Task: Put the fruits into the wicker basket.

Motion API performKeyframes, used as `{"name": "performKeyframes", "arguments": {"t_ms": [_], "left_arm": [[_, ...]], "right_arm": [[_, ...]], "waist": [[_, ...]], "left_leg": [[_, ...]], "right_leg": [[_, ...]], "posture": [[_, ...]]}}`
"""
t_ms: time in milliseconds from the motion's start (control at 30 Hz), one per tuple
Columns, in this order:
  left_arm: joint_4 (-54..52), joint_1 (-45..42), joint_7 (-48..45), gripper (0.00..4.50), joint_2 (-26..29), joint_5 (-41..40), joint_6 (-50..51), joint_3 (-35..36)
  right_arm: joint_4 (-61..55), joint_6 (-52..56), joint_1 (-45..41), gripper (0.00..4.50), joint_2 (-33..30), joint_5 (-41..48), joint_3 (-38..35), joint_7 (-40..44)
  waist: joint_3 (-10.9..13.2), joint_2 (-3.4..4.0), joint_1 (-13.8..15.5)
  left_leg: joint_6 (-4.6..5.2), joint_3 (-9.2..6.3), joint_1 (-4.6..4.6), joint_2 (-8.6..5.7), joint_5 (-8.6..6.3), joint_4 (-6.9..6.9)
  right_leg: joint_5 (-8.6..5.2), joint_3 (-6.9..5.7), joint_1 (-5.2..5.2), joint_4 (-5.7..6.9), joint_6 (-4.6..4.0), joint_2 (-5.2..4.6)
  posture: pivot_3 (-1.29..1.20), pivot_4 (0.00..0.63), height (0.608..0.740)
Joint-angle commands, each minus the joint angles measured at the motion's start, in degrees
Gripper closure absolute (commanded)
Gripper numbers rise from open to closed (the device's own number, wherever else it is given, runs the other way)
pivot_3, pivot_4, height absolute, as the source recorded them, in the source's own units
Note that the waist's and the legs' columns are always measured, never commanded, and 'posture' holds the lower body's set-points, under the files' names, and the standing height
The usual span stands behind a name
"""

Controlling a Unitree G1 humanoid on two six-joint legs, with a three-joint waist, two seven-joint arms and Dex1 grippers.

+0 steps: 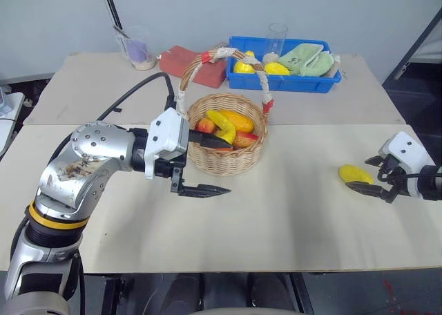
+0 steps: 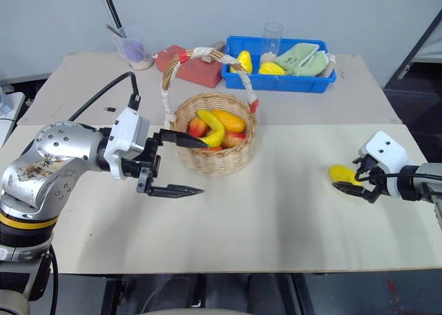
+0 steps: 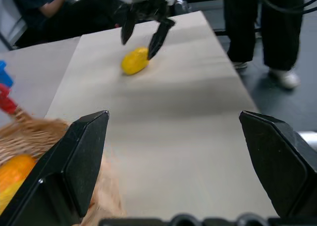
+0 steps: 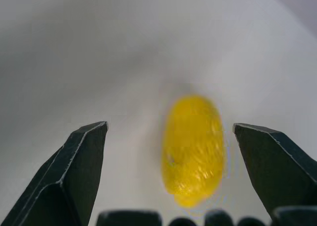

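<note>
The wicker basket (image 1: 228, 156) stands mid-table, its taped handle arching over it. Inside lies the curved yellow banana (image 1: 222, 125) among orange-red fruits. My left gripper (image 1: 229, 167) is open and empty just in front of and left of the basket, pointing right. The yellow oval fruit (image 1: 355, 173) lies on the table at the right. My right gripper (image 1: 364, 173) is open right at it, a finger on either side. The right wrist view shows the oval fruit (image 4: 194, 149) between the open fingers, not gripped.
At the back, a blue tray (image 1: 290, 82) holds yellow fruits, a green cloth and a clear glass. A red cloth (image 1: 185, 61) and a plastic cup (image 1: 138, 49) stand at the back left. A person's legs (image 3: 277, 28) stand beyond the table's right end.
</note>
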Motion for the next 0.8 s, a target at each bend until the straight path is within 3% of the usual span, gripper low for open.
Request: {"name": "performKeyframes", "arguments": {"t_ms": [33, 167, 467, 667, 800], "left_arm": [[-2.6, 0.3, 1.0, 0.03, 0.0, -1.0, 0.1, 1.0], [-3.1, 0.9, 1.8, 0.03, -0.5, -1.2, 0.0, 1.0], [-3.1, 3.5, -0.8, 0.00, -1.0, -5.0, -2.5, 3.5], [-2.4, 5.3, -2.3, 0.00, -1.1, -7.6, -3.2, 5.3], [-1.9, 9.4, -1.2, 0.00, 0.5, -8.0, -3.4, 10.3]], "right_arm": [[7.9, -4.6, -5.0, 0.00, 1.3, -4.8, 3.2, 1.1], [15.8, -6.1, -10.2, 0.00, 4.2, -7.4, 6.4, 3.2], [21.2, -6.4, -13.3, 2.78, 6.7, -9.3, 6.7, 5.1], [13.3, -4.3, -11.0, 2.87, 5.4, -6.0, 3.3, 7.5], [-10.6, 8.7, -6.9, 2.87, 3.1, 5.9, -2.8, 12.0]], "waist": [[0.0, 0.01, -0.1], [0.0, 0.01, -0.2], [0.0, 0.02, -0.2], [0.0, 0.03, -0.2], [0.1, 0.27, -0.4]], "left_leg": [[0.00, 0.01, -0.03, 0.00, 0.00, 0.00], [-0.01, 0.01, 0.00, 0.00, 0.00, 0.00], [-0.01, 0.01, -0.01, 0.00, 0.00, 0.00], [-0.01, 0.00, -0.01, 0.01, 0.00, 0.00], [0.00, -0.03, -0.01, 0.03, 0.00, -0.01]], "right_leg": [[0.00, 0.01, -0.02, 0.00, 0.00, 0.00], [0.00, 0.01, 0.00, 0.02, 0.00, 0.00], [0.00, 0.01, 0.00, 0.01, 0.00, -0.02], [0.00, 0.00, 0.00, 0.02, 0.00, -0.02], [0.00, 0.01, -0.02, 0.06, 0.00, -0.02]], "posture": [[0.00, 0.150, 0.740], [0.00, 0.150, 0.740], [0.00, 0.150, 0.740], [0.00, 0.150, 0.740], [0.00, 0.150, 0.740]]}}
